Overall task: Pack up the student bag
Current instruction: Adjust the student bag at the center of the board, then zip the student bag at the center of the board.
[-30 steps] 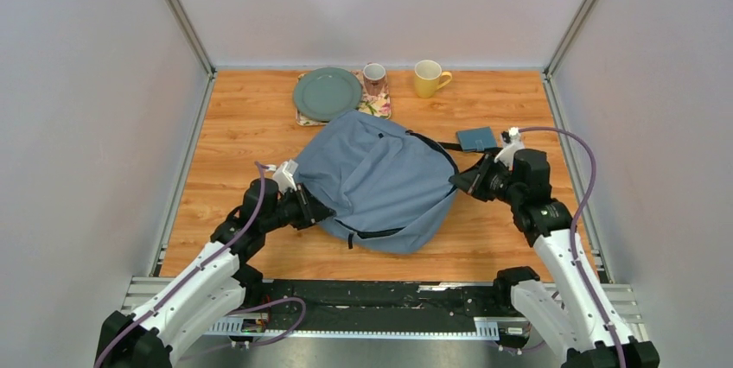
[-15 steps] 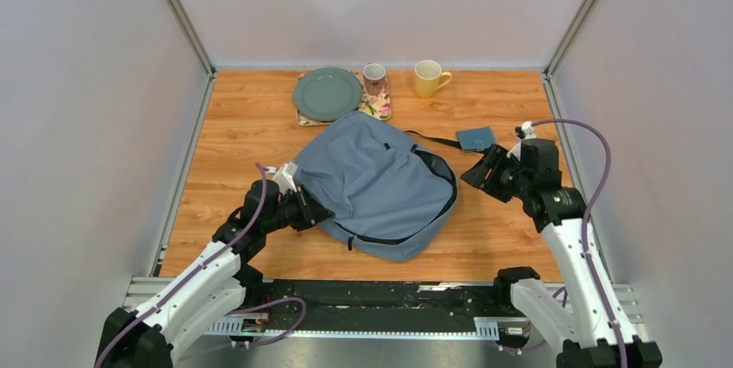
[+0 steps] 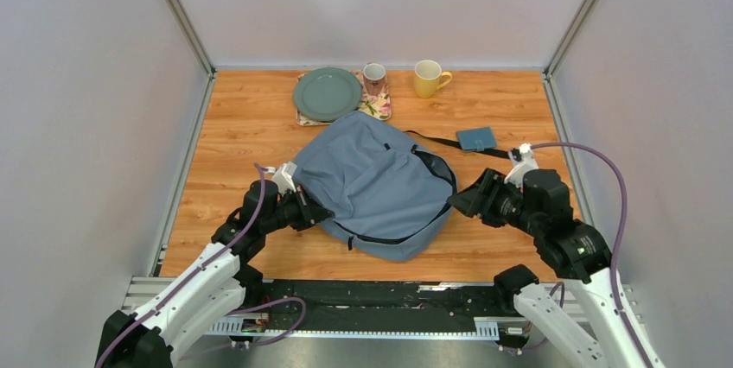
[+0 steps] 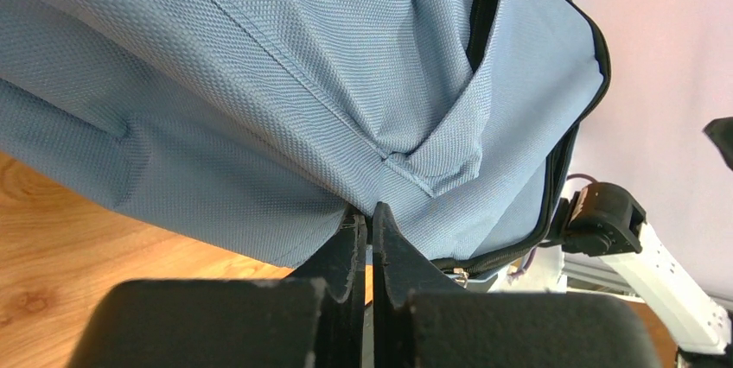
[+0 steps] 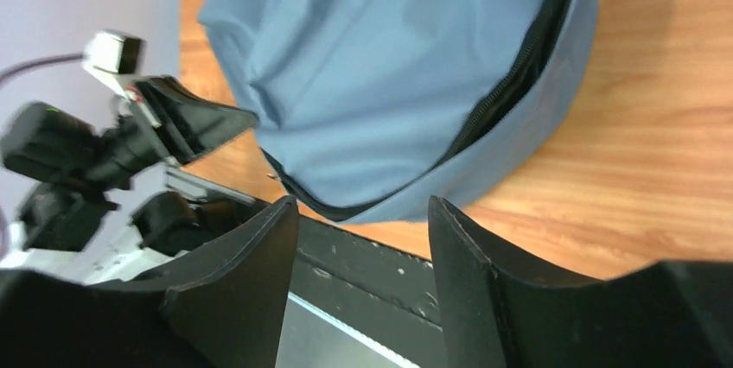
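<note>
The student bag (image 3: 372, 182), grey-blue with black zipper trim, lies slumped on the wooden table; it also fills the left wrist view (image 4: 302, 83) and shows in the right wrist view (image 5: 389, 57). My left gripper (image 3: 318, 211) is at the bag's near-left edge, its jaws shut with the tips (image 4: 370, 211) pinched into the fabric's lower edge. My right gripper (image 3: 458, 199) hovers just off the bag's right side. Its fingers stand wide open (image 5: 363, 206) with nothing between them. The bag's zipper runs along its right rim, partly open.
A small flat teal case (image 3: 476, 138) lies right of the bag beside a black strap (image 3: 436, 139). At the back stand a green plate (image 3: 327, 93), a patterned mug (image 3: 374, 77) on a floral mat and a yellow mug (image 3: 428, 78). Grey walls enclose the table.
My right gripper opened and let go of the bag's right side, then drew back and came nearer. The bag sank flatter. My left jaws closed tighter.
</note>
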Robot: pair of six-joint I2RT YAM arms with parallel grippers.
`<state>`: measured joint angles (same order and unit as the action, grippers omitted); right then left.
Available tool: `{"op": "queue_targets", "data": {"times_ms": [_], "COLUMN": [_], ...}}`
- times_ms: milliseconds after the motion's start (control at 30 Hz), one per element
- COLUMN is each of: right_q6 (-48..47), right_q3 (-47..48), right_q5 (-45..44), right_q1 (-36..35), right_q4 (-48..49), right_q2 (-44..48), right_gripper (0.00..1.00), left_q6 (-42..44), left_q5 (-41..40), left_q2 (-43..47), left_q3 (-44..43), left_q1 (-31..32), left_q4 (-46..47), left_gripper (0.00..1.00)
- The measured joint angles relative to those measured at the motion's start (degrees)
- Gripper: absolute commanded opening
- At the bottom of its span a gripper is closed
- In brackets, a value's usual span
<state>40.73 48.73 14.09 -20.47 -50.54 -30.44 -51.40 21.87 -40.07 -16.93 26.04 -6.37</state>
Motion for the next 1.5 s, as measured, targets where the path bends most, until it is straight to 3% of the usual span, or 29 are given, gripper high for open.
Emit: {"op": "queue_targets", "data": {"times_ms": [167, 333, 500, 667, 1000, 1200, 1500], "right_q6": [2.8, 9.49, 18.6, 27.74, 38.99, 43.41, 43.12], "right_q3": [4.87, 15.69, 17.27, 16.24, 15.58, 15.85, 17.0], "right_q5": [-11.87, -32.11, -45.92, -54.34, -60.54, -63.25, -57.88], "right_q1": [-16.59, -42.45, -58.97, -69.2, -76.52, -75.49, -69.26], "right_q4": [-5.29, -7.67, -6.34, -3.32, 4.39, 4.55, 7.26], "right_q2": [-9.81, -24.26, -30.95, -35.26, -45.81, -52.17, -57.77], "right_gripper": [0.6, 0.59, 0.57, 0.55, 0.42, 0.42, 0.42], "left_q6": [0.0, 0.07, 0.15, 0.22, -0.02, -0.17, -0.63], "left_q5": [0.13, 0.04, -0.2, -0.57, -1.14, -0.94, -0.72], "left_q2": [0.0, 0.07, 0.39, 1.14, 2.6, 2.6, 3.13], "left_q3": [0.0, 0.0, -0.09, -0.26, -0.26, -0.26, -0.26], "left_q1": [0.0, 0.0, 0.0, 0.0, 0.0, 0.0, -0.04], "left_q4": [0.02, -0.02, -0.55, -1.31, -1.68, -1.7, -1.7], "left_gripper": [0.0, 0.0, 0.0, 0.0, 0.0, 0.0, 0.0]}}
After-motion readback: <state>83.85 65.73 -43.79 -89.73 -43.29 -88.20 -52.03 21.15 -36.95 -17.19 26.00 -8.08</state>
